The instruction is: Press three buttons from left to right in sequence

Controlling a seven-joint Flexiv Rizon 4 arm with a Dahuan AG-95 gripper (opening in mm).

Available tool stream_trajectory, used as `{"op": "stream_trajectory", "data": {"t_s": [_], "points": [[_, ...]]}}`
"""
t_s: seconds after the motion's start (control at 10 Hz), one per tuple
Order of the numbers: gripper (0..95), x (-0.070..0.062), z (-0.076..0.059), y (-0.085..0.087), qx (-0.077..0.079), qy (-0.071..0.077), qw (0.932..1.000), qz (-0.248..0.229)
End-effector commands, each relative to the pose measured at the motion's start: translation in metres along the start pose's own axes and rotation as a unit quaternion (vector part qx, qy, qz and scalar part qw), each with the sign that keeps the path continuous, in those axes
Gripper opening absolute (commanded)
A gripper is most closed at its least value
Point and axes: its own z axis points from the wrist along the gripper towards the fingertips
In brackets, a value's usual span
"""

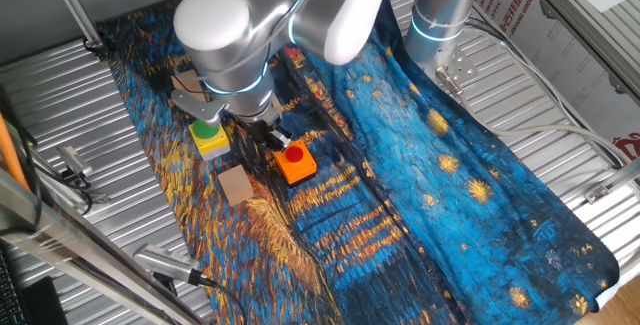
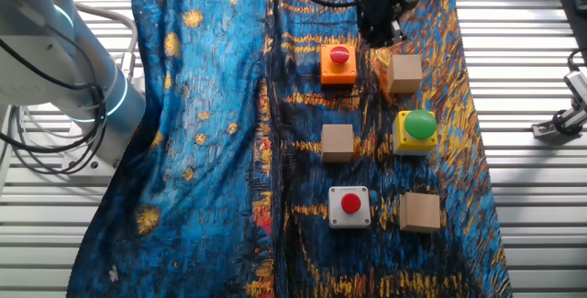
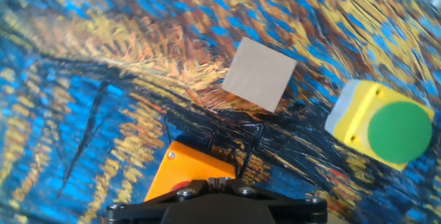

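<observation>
Light even and bright in all three views, daylight-like, no hard shadows. One fixed view: soft shadow under the arm falls across the patterned cloth point(image 1: 420, 165); bright sheen on the white arm housing point(image 1: 212, 27), upper right corner washed out. Bare counter point(image 1: 80, 145) ribs give mild glints.

The other fixed view: sharp throughout, colours saturated; short soft shadows beside the tan cubes point(image 2: 337, 142).

Hand view: softer focus, slight blur; green cap point(image 3: 400, 130) and yellow base look fuzzy at the edges. Dark end effector housing point(image 3: 220, 207) at bottom edge, dim and underexposed.
</observation>
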Motion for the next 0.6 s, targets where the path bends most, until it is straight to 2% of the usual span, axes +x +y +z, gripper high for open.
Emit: {"op": "stream_trajectory", "data": {"t_s": [0.1,0.2,0.3,0.4,0.6], "points": [[0.0,0.005,-0.002,0.001,-0.002,0.002,0.9999,0.015],[0.0,0.014,-0.004,0.003,-0.007,0.0,0.9996,0.026],[0.0,0.017,-0.005,0.005,-0.01,-0.001,0.9994,0.033],[0.0,0.024,-0.003,0.013,-0.021,-0.004,0.9985,0.051],[0.0,0.022,0.004,0.027,-0.02,-0.003,0.9976,0.067]]}}
